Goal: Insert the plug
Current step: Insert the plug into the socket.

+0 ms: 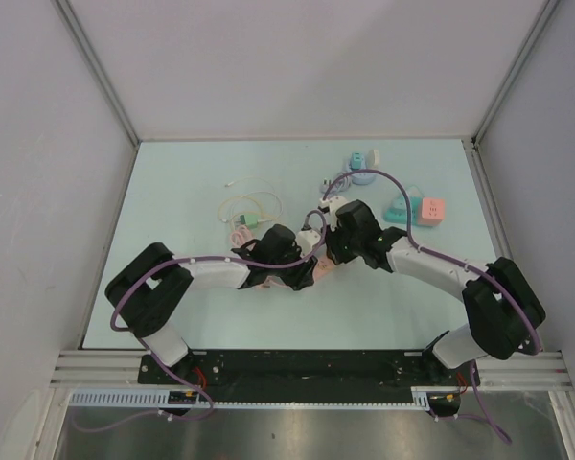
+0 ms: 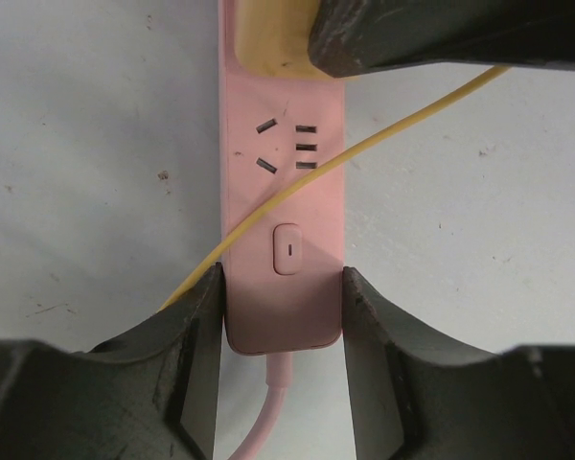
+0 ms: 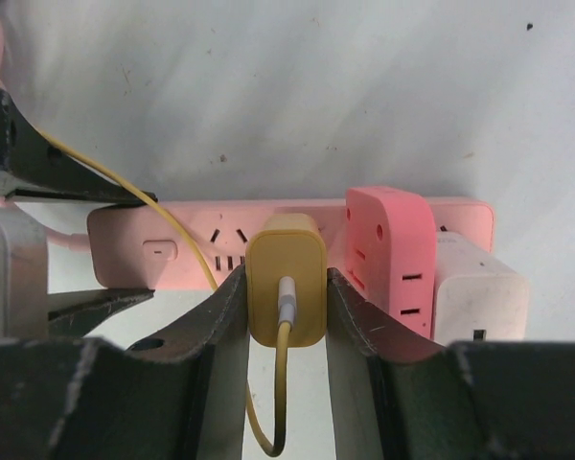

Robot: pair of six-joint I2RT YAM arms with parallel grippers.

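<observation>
Right end effector (image 3: pixel 286 280) clamps yellow plug (image 3: pixel 286 251); prongs hidden against pink strip (image 3: pixel 177 235).

A pale green tabletop (image 1: pixel 402 307) carries several spare pieces. Toward its far right, a pink cube socket (image 1: pixel 433 211) sits just beside a teal adapter (image 1: pixel 394 211). Further back lies a light-blue round item (image 1: pixel 356 165), its kind unclear. Left of centre, thin pale cables (image 1: pixel 247 206) lie in loose loops. The right wrist view shows a pink multi-socket adapter (image 3: pixel 388 254) standing upright, with a white block (image 3: pixel 479 292) touching its right side.
</observation>
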